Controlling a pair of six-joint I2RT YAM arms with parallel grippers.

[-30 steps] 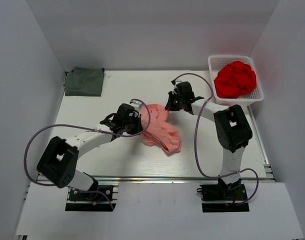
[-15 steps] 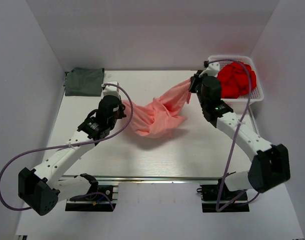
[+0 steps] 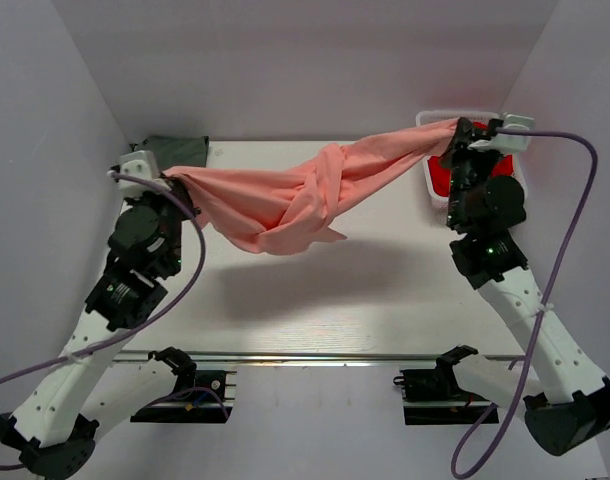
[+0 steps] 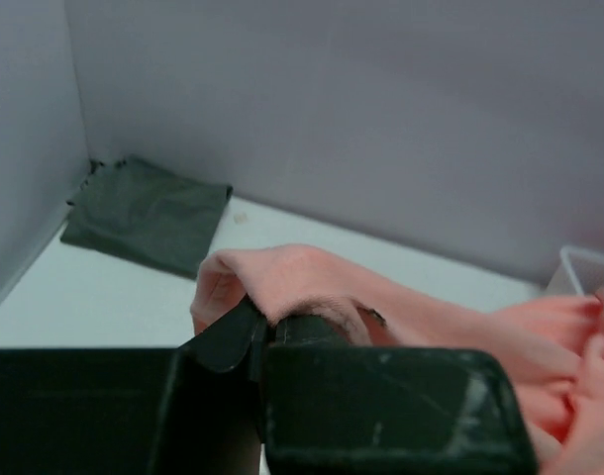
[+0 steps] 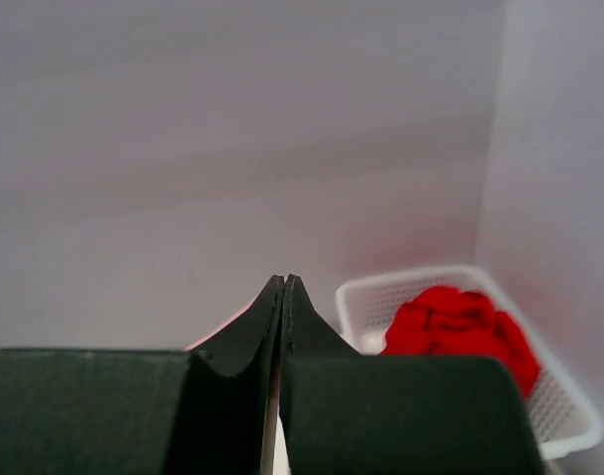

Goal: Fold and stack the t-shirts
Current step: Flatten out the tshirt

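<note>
My left pincer [image 3: 167, 180] is clamped on one end of the salmon-pink t-shirt [image 3: 285, 205] and my right pincer [image 3: 457, 130] is pinched tight on the other. The cloth hangs above the table [image 3: 335, 290], its long axis running from pincer to pincer, twisted and sagging midway. The dark grey-green t-shirt [image 3: 185, 150] lies flat just beyond my left pincer, so I judge that arm the nearer for stacking.
</note>
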